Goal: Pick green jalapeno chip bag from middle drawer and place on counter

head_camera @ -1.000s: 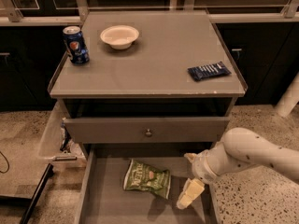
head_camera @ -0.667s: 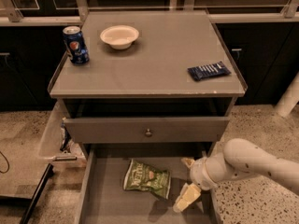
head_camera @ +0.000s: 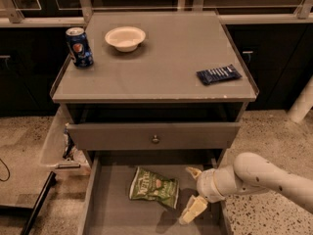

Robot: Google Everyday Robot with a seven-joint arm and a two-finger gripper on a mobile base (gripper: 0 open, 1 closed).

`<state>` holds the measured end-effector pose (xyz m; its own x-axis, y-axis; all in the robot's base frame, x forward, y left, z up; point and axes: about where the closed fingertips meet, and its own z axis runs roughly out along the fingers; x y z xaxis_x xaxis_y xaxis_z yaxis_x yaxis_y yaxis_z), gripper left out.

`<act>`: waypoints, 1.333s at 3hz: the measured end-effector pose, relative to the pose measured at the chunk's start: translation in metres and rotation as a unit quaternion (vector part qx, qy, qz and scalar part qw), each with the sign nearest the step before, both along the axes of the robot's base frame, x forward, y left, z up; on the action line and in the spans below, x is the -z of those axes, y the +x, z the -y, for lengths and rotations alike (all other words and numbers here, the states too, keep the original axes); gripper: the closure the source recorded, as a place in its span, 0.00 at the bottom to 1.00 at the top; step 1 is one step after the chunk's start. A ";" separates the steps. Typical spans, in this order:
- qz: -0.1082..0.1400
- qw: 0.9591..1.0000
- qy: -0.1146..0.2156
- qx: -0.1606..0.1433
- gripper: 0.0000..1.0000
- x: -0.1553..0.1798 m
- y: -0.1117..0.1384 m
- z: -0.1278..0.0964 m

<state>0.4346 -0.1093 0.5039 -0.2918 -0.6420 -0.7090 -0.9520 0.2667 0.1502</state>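
The green jalapeno chip bag (head_camera: pixel 153 187) lies flat on the floor of the open middle drawer (head_camera: pixel 110 214), near its centre. My gripper (head_camera: pixel 192 192) hangs inside the drawer just right of the bag, with its pale fingers (head_camera: pixel 193 209) spread apart, one near the drawer's back and one nearer the front. It is open and holds nothing; the bag sits apart from it. The arm comes in from the right. The counter (head_camera: pixel 161 58) is the grey cabinet top above.
On the counter stand a blue soda can (head_camera: pixel 79 47) at the left, a white bowl (head_camera: pixel 125 37) behind, and a dark blue flat snack wrapper (head_camera: pixel 218 74) at the right. The upper drawer front with a round knob (head_camera: pixel 155 139) overhangs the middle drawer's back.
My gripper has moved left and a little lower inside the drawer, closer to the bag's right edge. The bag has not moved.
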 end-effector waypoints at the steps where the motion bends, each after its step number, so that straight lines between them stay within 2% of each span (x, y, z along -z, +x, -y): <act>1: -0.012 1.000 0.008 0.018 0.00 0.027 0.004 -0.007; 2: -0.004 0.999 0.014 0.042 0.00 0.058 0.020 -0.013; 3: 0.033 0.998 0.012 0.059 0.00 0.078 0.038 -0.023; 4: 0.084 0.994 0.008 0.063 0.00 0.086 0.055 -0.034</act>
